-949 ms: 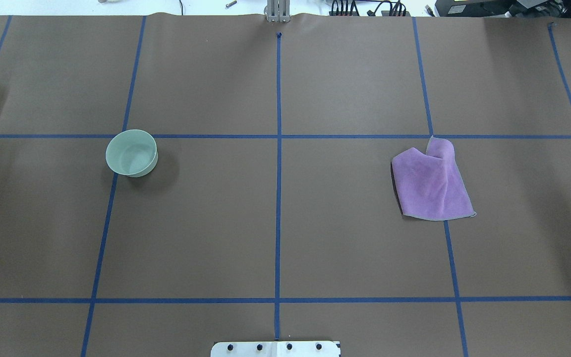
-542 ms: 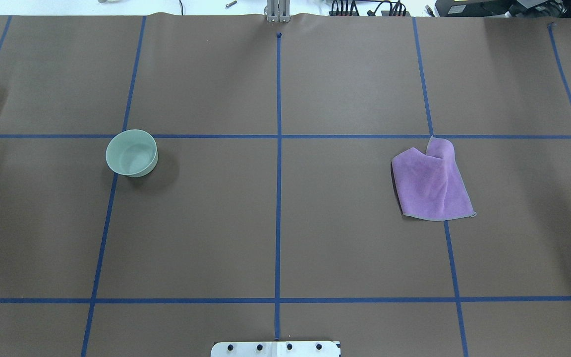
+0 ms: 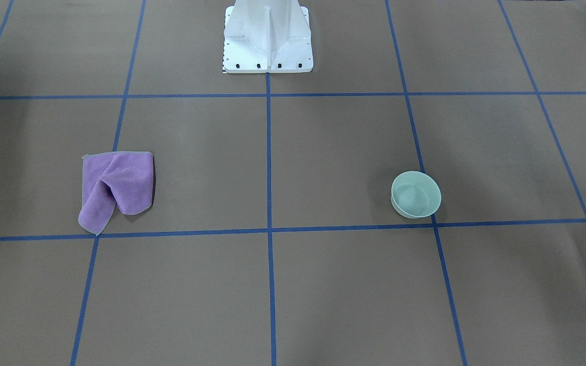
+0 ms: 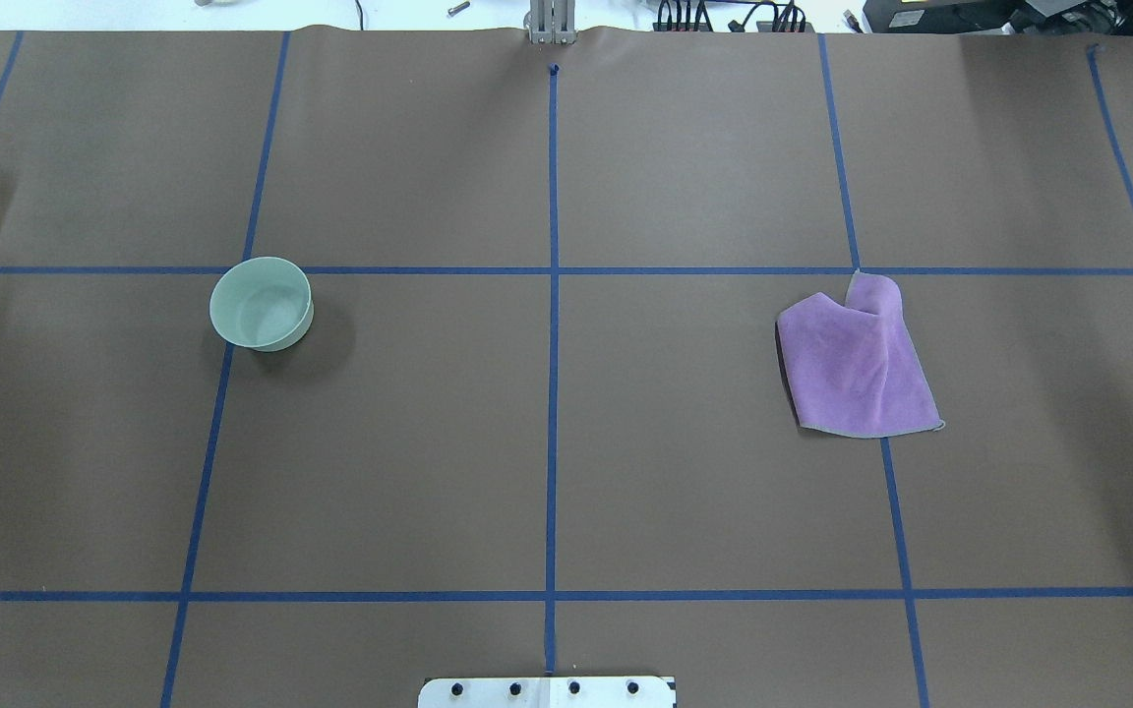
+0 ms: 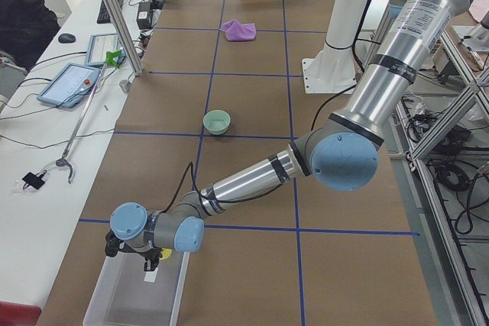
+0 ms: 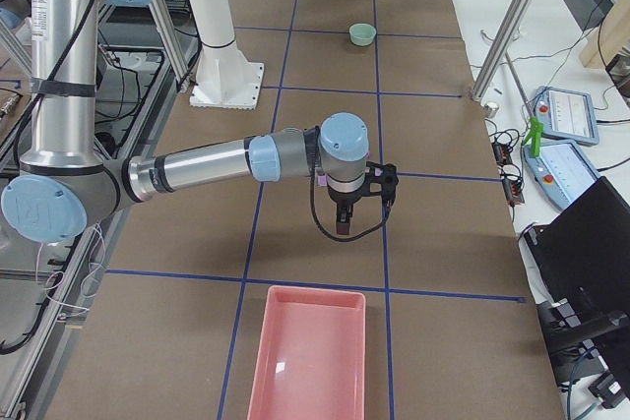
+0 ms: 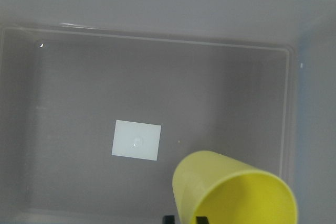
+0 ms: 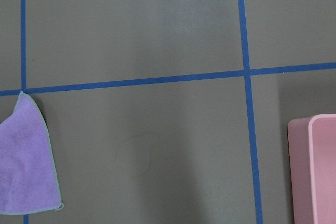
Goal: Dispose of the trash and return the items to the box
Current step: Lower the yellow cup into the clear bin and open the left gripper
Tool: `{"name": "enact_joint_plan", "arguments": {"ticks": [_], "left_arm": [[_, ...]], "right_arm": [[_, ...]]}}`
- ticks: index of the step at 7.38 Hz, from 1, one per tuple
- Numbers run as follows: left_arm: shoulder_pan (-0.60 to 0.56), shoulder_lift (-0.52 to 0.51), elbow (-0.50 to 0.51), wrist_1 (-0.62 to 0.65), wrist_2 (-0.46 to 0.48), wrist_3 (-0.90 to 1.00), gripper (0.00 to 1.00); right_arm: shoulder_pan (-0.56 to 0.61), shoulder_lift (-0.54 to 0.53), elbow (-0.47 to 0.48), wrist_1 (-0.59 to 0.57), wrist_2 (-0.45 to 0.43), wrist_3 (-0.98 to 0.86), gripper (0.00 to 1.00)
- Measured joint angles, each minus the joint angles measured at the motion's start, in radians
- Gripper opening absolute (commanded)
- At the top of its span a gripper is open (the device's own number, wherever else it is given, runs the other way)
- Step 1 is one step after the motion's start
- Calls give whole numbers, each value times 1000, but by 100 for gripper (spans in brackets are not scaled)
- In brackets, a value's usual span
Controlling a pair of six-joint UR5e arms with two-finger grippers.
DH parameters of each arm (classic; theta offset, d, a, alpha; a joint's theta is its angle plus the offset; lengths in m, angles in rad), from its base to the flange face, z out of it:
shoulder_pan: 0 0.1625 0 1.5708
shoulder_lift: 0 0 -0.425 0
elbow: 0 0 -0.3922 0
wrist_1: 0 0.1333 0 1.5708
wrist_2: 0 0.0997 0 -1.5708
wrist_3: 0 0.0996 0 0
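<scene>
The brown desk (image 4: pixel 380 442), gridded with blue tape (image 4: pixel 552 393), is carrying a white robot pedestal (image 3: pixel 267 35). In front of the pedestal, a mint-green bowl (image 4: pixel 261 303) is sitting upright toward the robot's left, and a crumpled purple cloth (image 4: pixel 854 369) is lying toward its right. Farther left of the pedestal a pale grey-white box (image 5: pixel 137 295) is resting; farther right, a pink tray (image 6: pixel 307 361).

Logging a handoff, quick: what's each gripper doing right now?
Left gripper: closed on the yellow plastic cup, above the pale grey-white box.
Right gripper: empty, above the desk; whether it is open or closed cannot be told from the side view.
</scene>
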Motion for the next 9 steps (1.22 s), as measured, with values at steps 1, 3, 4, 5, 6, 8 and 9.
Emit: {"name": "enact_joint_plan", "arguments": {"ticks": [1,3,4,5,6,8,9], "left_arm": [[1,-1,-1,-1,0,-1,98],[-2,-15,-17,3,-2,-4,98],[-12,-20,-50,27,-15,-6,98],[-29,-23,-119,96,-46,-13,98],[-43,-23,-234,214,-77,-36,98],[-32,-13,-496,394,-99,-213,98],[2,-6,-593,418,-101,-341,98]], "right_arm": [[0,0,0,0,1,0,100],[-1,0,1,0,3,0,100],[-1,0,2,1,3,0,100],[-2,0,2,1,3,0,100],[-2,0,2,0,2,0,100],[-8,2,4,1,4,18,100],[-37,9,21,3,4,84,100]]}}
